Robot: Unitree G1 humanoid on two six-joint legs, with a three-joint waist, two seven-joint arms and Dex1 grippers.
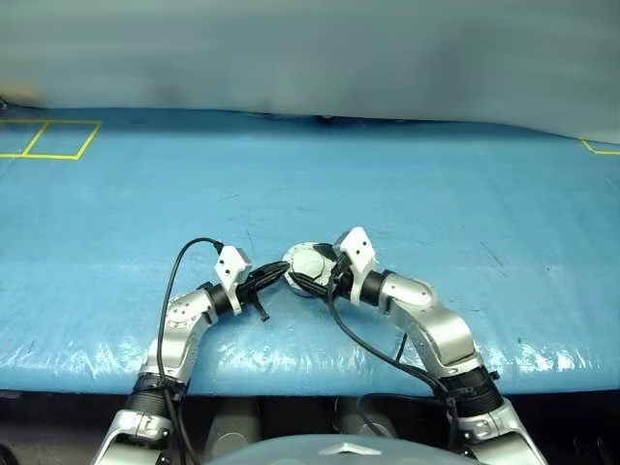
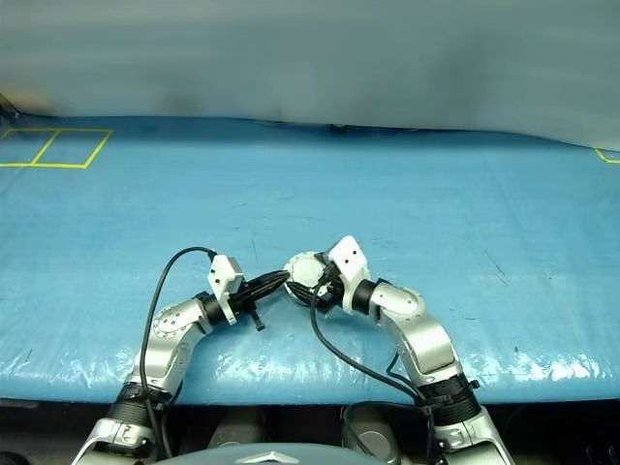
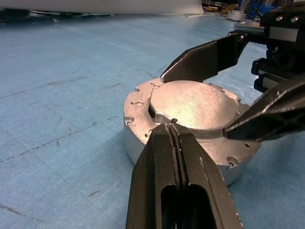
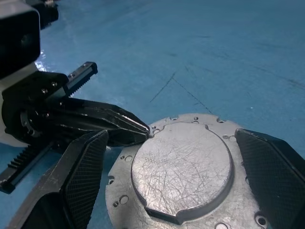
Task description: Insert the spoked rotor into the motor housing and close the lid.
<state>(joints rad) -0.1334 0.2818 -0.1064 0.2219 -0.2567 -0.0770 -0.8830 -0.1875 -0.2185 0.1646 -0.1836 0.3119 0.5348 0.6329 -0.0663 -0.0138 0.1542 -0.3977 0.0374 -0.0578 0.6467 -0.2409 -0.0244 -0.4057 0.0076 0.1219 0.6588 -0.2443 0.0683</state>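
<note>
A blue tarp-like sheet (image 1: 407, 194) covers the work surface, scuffed with thin dark scratches. Yellow tape outlines (image 1: 48, 139) mark its far left corner; another yellow mark (image 1: 601, 148), possibly similar, sits far right.

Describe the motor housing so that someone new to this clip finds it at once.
On the blue table cover, look near the front edge, where the two arms meet. The motor housing is the round silver-grey casing lying there between the left gripper and the right gripper. Its lid, a scratched plain grey disc, is closed.
</note>
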